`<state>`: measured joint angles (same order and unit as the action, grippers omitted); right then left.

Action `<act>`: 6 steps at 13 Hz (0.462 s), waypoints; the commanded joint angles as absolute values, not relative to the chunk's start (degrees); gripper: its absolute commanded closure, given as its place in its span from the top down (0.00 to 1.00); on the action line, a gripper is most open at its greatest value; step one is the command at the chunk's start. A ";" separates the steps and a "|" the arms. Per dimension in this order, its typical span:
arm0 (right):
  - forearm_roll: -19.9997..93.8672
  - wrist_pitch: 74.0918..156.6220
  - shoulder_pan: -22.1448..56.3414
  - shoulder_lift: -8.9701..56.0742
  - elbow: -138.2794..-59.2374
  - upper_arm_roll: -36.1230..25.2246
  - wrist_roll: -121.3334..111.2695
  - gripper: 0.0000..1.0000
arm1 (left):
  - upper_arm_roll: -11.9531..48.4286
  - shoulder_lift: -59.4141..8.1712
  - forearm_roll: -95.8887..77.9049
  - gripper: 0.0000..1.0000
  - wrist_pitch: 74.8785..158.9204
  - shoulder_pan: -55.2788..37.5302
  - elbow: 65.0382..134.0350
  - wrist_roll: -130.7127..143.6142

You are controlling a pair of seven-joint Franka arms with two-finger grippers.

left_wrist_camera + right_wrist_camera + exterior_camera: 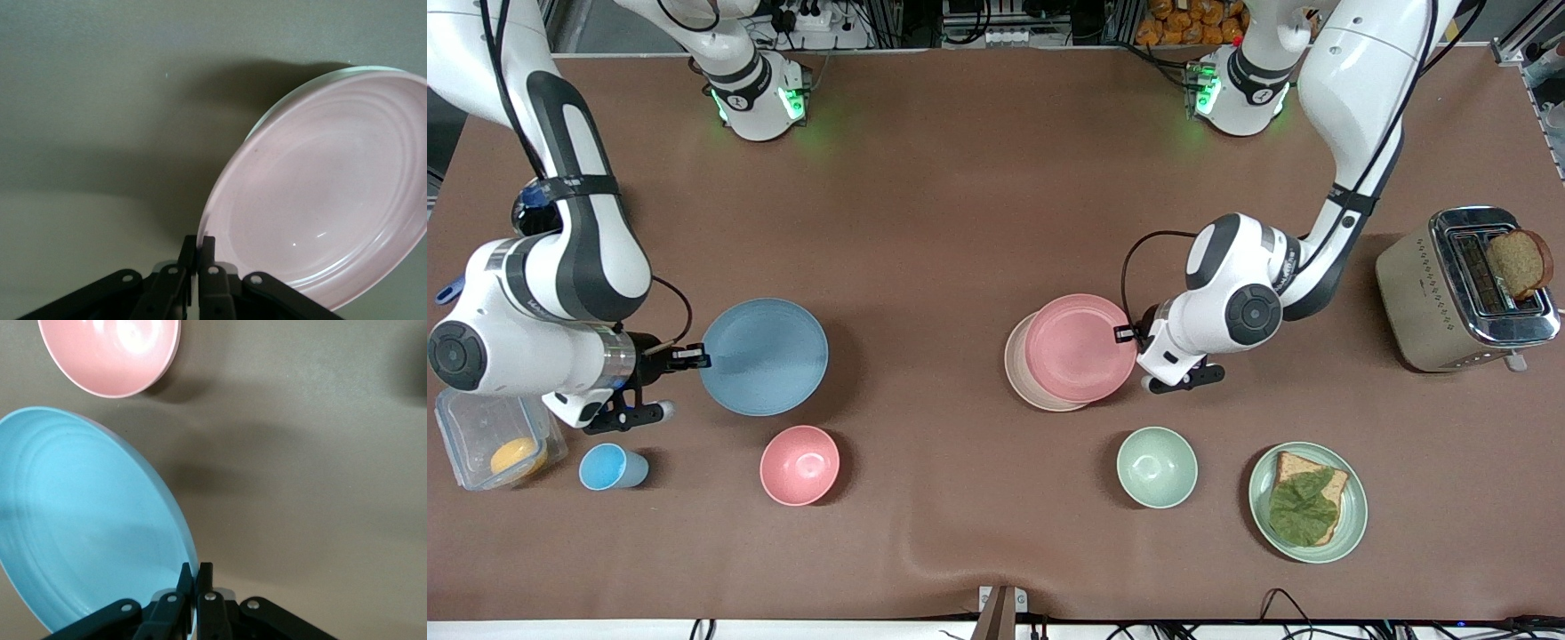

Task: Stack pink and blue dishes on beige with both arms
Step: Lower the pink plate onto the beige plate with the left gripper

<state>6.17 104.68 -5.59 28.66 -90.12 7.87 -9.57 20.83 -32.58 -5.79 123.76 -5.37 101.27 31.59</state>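
Pink plate (pixel 1079 347) sits over the beige plate (pixel 1017 366), slightly off-centre, its rim pinched by the left tool (pixel 1126 335); whether it rests there or hangs just above, I can't tell. Blue plate (pixel 763 356) is well apart toward the right arm's end, its edge clamped by the right tool (pixel 694 357). Half done, I'd say: blue has yet to travel.

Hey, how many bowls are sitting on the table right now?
2. The pink bowl sits nearer the front camera than the blue plate, toward the right arm's end. The pale green bowl sits beside the green plate with bread, toward the left arm's end.
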 commanded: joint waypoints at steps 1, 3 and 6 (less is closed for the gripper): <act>8.17 103.45 -5.19 28.12 -89.74 8.00 -8.00 0.00 | 20.57 -33.57 -6.15 0.00 128.83 -5.71 103.09 32.52; 8.17 103.45 -5.10 28.12 -89.74 8.00 -8.00 0.00 | 20.57 -34.01 -6.15 0.00 129.37 -6.33 103.10 32.52; 8.17 102.92 -3.96 28.04 -89.74 8.35 -5.20 0.00 | 20.48 -35.33 -6.15 0.00 131.83 -6.50 103.10 32.52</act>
